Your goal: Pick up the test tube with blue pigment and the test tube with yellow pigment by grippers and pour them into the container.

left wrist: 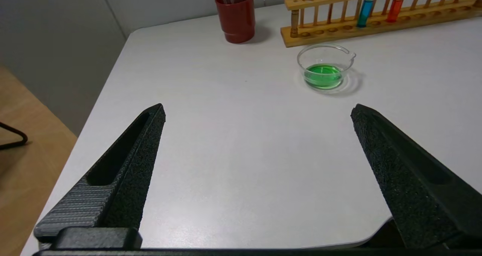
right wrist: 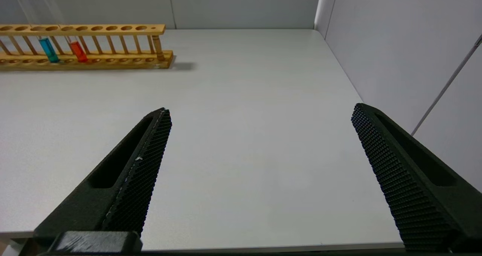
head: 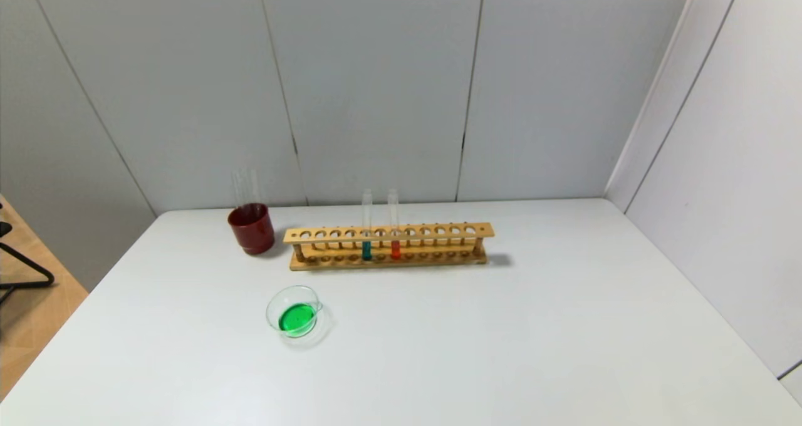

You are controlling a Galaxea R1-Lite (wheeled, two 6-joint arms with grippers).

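Note:
The test tube with blue pigment [head: 366,249] stands upright in the wooden rack [head: 388,233], with its blue-teal column at the bottom [left wrist: 364,13] [right wrist: 48,49]. No tube with yellow pigment shows in any view. The container [head: 276,301], a low clear glass dish with a lip, sits in front of the rack's left end and holds green liquid [left wrist: 323,75]. My left gripper [left wrist: 259,109] hovers open and empty over the table's near left part, well short of the dish. My right gripper [right wrist: 261,109] is open and empty over the near right part. Neither gripper appears in the head view.
A tube of orange-red liquid [head: 395,249] stands in the rack just right of the blue one. A dark red cup [head: 252,228] with clear empty tubes [head: 245,188] stands left of the rack. Grey walls close the back and right sides [right wrist: 395,41]. Left of the table lies wooden floor [left wrist: 22,165].

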